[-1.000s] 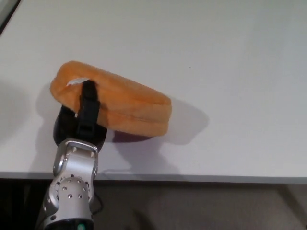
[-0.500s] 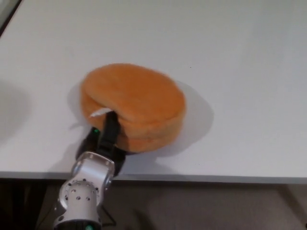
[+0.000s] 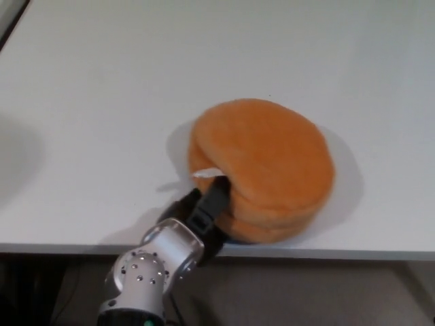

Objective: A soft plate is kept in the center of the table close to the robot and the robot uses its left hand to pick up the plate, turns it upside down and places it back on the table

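The soft orange plate [image 3: 265, 163] is held near the front edge of the white counter [image 3: 102, 81], its rounded underside facing up and a small white tag showing at its left rim. The left hand [image 3: 204, 212] is reaching in from the plate's lower left, one black finger [image 3: 216, 197] pressing over the rim, apparently pinching the plate against digits hidden beneath.
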